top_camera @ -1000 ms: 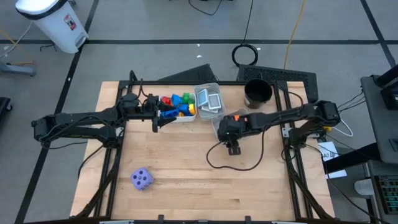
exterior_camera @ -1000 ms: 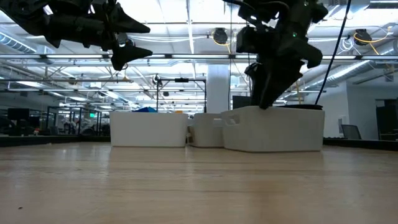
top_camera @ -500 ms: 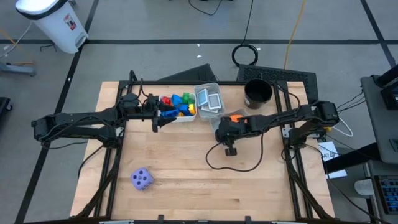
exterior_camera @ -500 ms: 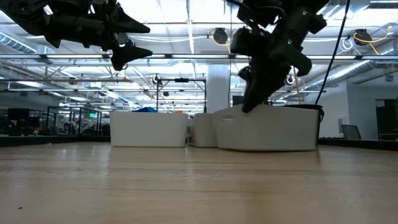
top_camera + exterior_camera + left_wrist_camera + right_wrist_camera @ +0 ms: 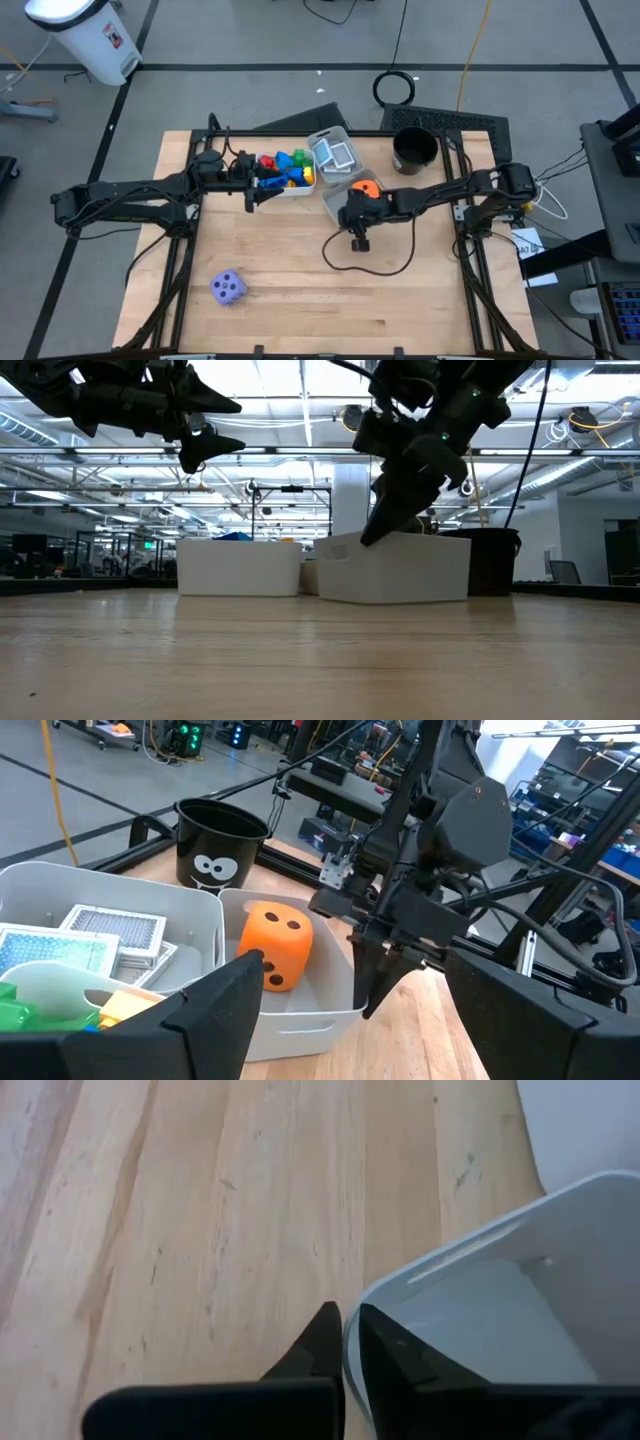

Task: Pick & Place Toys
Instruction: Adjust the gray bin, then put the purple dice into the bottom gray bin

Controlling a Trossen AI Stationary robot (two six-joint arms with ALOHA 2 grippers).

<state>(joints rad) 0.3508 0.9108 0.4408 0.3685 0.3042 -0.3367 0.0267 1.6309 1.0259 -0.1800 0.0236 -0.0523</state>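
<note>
My right gripper [image 5: 350, 218] is shut on the near wall of a white bin [image 5: 334, 203] that holds the orange die [image 5: 366, 187]. The bin stands on the table beside the card bin [image 5: 333, 152], which holds white picture cards [image 5: 100, 935]. My left gripper [image 5: 252, 188] is open and empty, raised at the near left corner of the bin of coloured blocks [image 5: 285, 168]. The purple die [image 5: 228, 288] lies on the table at the near left. My right gripper holds the die bin by the rim of its near wall [image 5: 352, 1342], one finger inside the bin [image 5: 390, 1355] and one outside [image 5: 318, 1345]. The fingers come from above, pointing down and slanting toward the table's left. The bin's bottom [image 5: 395, 598] is on the table.
A black cup [image 5: 414, 148] stands at the far right, behind the die bin. A black cable [image 5: 370, 262] loops on the table near my right gripper. Bare wood lies across the table's near half.
My right gripper has gone toward the table's left edge, closing on the die bin's wall. The bin has slid left along the table with the orange die inside and has turned a little. It now stands against the card bin, which has turned slightly.
</note>
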